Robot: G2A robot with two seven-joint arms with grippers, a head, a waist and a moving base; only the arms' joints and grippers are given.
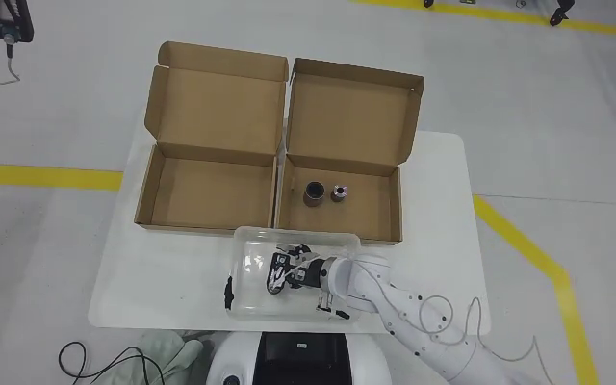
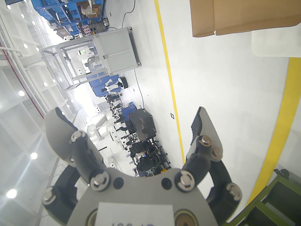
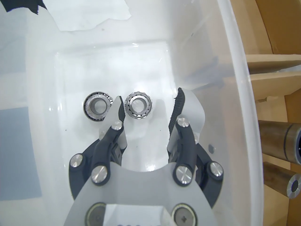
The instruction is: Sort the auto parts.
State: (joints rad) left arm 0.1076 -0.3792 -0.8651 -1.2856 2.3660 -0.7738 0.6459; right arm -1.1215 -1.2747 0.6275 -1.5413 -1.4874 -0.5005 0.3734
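- My right hand (image 3: 150,99) is down inside the clear plastic bin (image 3: 235,48) at the near edge of the bench (image 1: 433,164). Its fingers are spread and pinch nothing.
- Two tapered roller bearings lie on the bin floor, each with its bore facing up. The hand straddles one bearing (image 3: 138,105).
- One finger is still above the narrow gap between that bearing and the second bearing (image 3: 97,106). I judge it is there so that closing takes one part and leaves its neighbour alone.
- The other finger stands clear on the far side, so the jaws have some way to close before they grip.
- The rollers make a ribbed, rounded outer surface, so I expect the bearing could roll or tip if the pads meet it off centre.
- Two open cardboard boxes stand side by side behind the bin. The right box (image 1: 371,217) holds a dark sleeve (image 1: 314,193) and a small silvery part (image 1: 338,192).
- The left box (image 1: 207,192) shows bare cardboard.
- My left hand (image 2: 128,116) is spread wide, holds nothing and points out over the workshop floor, well away from the parts. That keeps it out of the right arm's way.
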